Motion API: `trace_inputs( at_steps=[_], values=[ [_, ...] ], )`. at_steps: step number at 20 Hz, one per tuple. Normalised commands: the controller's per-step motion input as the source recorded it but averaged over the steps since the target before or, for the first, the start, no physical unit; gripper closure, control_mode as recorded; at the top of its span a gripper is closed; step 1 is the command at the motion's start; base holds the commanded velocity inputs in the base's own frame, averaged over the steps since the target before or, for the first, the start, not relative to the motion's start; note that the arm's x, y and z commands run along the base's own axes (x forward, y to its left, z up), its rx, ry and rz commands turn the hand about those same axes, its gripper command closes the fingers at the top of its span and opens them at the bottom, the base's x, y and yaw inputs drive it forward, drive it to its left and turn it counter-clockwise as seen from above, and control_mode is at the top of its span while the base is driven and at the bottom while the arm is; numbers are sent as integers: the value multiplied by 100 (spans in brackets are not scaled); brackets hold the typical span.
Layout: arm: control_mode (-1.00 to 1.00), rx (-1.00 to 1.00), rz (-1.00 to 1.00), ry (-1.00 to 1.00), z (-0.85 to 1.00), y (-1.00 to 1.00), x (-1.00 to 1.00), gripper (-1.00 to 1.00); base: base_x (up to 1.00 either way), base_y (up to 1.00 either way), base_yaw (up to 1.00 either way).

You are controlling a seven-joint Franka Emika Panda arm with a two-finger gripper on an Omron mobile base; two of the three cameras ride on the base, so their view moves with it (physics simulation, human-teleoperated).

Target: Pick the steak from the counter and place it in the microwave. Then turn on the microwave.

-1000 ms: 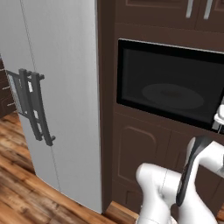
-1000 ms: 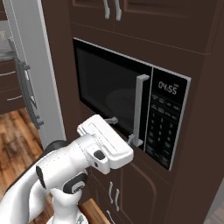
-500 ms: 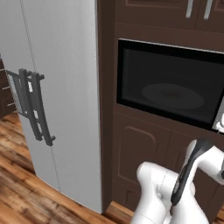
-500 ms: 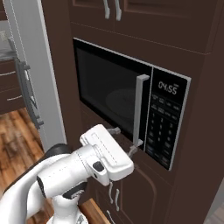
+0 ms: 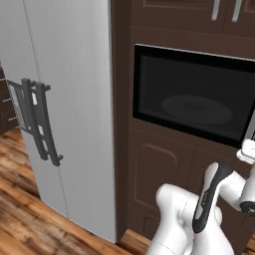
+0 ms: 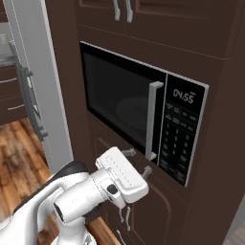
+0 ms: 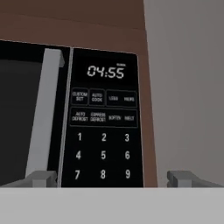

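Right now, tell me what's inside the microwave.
Through the microwave's closed dark glass door only the round turntable shows faintly. Whether the steak lies on it cannot be told; the glass is too dark.

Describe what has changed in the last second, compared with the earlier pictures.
The gripper has moved down and to the right in the right base view, ending farther from the microwave and below its handle. Its jaws stayed open and empty. The microwave door stayed shut, and the fridge did not change.
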Motion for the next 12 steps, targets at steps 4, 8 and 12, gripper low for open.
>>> trace_inputs(
  at_steps=[4,8,12],
  values=[
    [-100,-6,7,1,-22,0,-6,-100,0,0,0],
    [-100,-2,6,1,-17,0,-9,-100,0,0,0],
    [-100,-4,7,2,-23,0,-8,-100,0,0,0]
  ],
)
